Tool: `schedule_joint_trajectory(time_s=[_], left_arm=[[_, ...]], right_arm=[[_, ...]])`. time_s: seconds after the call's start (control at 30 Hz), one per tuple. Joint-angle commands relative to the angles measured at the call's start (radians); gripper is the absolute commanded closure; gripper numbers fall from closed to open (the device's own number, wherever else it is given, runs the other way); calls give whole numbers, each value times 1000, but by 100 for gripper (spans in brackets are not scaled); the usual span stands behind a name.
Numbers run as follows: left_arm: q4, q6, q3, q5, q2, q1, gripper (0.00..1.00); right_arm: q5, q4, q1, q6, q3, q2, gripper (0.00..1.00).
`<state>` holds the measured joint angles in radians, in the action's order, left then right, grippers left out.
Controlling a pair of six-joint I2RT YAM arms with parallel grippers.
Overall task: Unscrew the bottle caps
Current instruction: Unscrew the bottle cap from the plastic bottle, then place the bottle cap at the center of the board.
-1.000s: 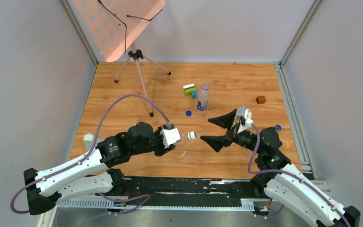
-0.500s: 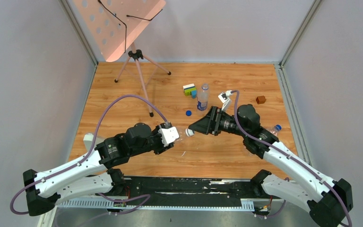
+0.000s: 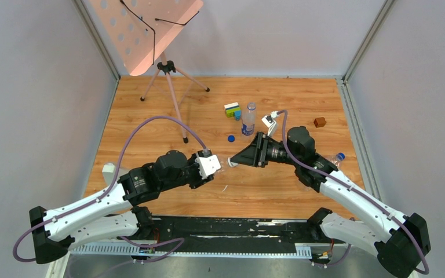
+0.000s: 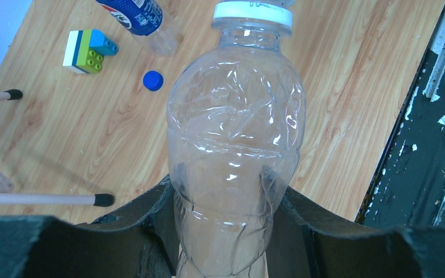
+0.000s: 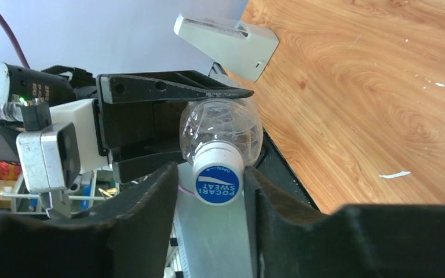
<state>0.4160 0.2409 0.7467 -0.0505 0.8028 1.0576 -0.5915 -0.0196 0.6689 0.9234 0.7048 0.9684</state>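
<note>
Aloft, the white cap (image 5: pixel 219 180) sits between the right gripper's (image 5: pixel 210 197) fingers (image 5: pixel 150 220). One finger touches it and a sliver of gap shows at the other; a firm clamp cannot be told. The clear unlabelled bottle (image 4: pixel 234 145) lies level, its body clamped in the left gripper (image 4: pixel 227 200). Beyond the fingertips on the table (image 3: pixel 150 104) are a loose blue cap (image 4: pixel 153 80) and a labelled bottle (image 3: pixel 248 120).

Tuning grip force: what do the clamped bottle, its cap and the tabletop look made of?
bottle: thin clear plastic, glossy; creased, dented wall with sharp highlights.
cap: opaque white plastic, likely rigid, matte, with a blue printed top.
tabletop: wood-grain surface, satin; possibly laminate rather than solid wood.
</note>
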Motion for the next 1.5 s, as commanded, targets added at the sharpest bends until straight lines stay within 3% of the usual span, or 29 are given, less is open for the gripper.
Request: schedule_joint_trajectory(time_s=[0.0,0.13,0.23,0.47,0.67,0.77,0.93,1.07,1.23,1.37,1.47], left_arm=[[-53,13,1,-2,-1,-5,100],[-58,0,2,-10,-3,-5,100],[-46,-29,11,2,3,-5,99],[-16,-59,37,83,15,-5,100],[-12,-64,43,167,0,-11,100],[-10,-59,45,193,0,-14,100],[-9,-51,44,196,2,-13,100],[-9,-48,43,182,9,-14,100],[-5,-64,42,3,9,-14,100],[-30,-82,25,-96,-30,-14,100],[-78,-94,-9,-114,-73,-14,100]], right_arm=[[-36,-40,0,-25,24,-1,60],[-55,-25,0,-87,33,0,81],[-65,-17,0,-156,36,-3,91],[-135,-55,1,-462,18,-58,95],[-408,-193,4,-800,-89,-164,97],[-418,-202,8,-976,-134,-220,100],[-272,-186,8,-1138,-183,-308,100],[-137,-202,7,-1145,-220,-358,100],[300,-184,8,-943,-244,-318,99],[723,-26,-4,-639,-207,-168,94],[767,81,-36,-486,-156,-43,94]])
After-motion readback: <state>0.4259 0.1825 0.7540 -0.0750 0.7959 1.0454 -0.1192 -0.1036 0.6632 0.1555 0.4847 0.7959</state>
